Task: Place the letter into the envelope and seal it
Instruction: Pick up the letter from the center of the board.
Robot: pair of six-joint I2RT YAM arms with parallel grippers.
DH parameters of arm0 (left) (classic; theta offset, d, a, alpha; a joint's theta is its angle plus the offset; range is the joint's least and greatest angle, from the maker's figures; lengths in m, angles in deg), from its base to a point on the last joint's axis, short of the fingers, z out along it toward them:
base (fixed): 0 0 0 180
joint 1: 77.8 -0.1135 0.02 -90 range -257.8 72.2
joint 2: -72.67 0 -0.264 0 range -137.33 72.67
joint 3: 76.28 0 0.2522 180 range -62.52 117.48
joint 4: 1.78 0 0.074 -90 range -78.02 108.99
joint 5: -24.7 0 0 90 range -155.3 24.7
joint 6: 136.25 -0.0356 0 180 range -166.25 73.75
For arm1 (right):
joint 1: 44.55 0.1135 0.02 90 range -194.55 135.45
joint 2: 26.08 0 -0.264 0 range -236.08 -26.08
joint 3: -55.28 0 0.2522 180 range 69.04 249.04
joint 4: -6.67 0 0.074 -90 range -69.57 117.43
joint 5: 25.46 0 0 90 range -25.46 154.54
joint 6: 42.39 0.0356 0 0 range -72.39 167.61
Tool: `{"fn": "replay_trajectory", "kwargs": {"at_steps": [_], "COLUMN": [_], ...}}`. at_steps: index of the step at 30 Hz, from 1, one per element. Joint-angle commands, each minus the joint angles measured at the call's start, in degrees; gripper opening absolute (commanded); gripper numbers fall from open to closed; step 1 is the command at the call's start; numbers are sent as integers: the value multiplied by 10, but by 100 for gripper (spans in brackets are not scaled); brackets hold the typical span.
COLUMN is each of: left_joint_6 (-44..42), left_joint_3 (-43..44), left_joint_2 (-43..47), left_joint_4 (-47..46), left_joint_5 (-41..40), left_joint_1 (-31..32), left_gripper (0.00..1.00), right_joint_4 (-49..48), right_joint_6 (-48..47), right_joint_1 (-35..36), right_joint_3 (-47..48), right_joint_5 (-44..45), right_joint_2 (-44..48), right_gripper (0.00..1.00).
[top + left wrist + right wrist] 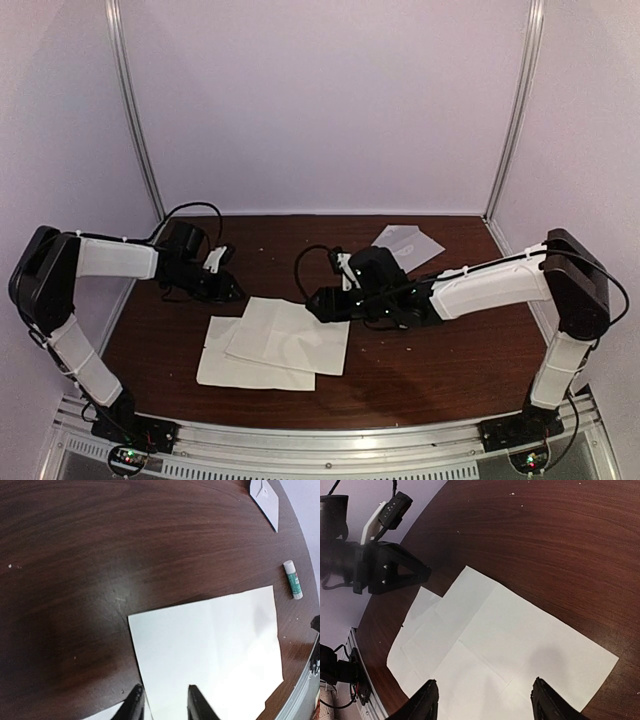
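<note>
White folded letter lies flat on the dark wood table, middle toward the near edge, its two layers offset. Grey envelope sits well apart at the far right, and a glue stick lies just off the letter's edge. Left gripper is at the letter's far left corner, fingers slightly parted, pinching nothing; right gripper is over the far right edge, fingers spread wide, empty.

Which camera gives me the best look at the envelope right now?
Top external: the envelope lies nearly whole at the far side of the table. Left wrist catches only part of it, cut off at the frame's top edge. Right wrist doesn't show it.
</note>
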Motion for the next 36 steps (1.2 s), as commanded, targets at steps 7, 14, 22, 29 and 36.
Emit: {"fn": "replay_trajectory", "kwargs": {"at_steps": [7, 14, 22, 29, 36], "left_joint_6": [157, 235, 288, 301, 307], "left_joint_3": [-152, -216, -284, -296, -297], "left_joint_2": [186, 246, 265, 243, 208], "left_joint_4": [-48, -47, -79, -118, -161], "left_joint_5": [-11, -33, -45, -28, -17], "left_joint_1": [16, 67, 74, 79, 79], "left_gripper": [49, 54, 54, 50, 41], "right_joint_4": [11, 6, 1, 3, 4], "right_joint_6": [32, 33, 38, 38, 41], "right_joint_1": [-1, 2, 4, 7, 9], "right_joint_3": [-36, -37, -47, -46, -43], "right_joint_5": [18, 5, 3, 5, 4], "right_joint_2": [-9, -19, -19, -20, -27], "right_gripper": [66, 59, 58, 58, 58]}}
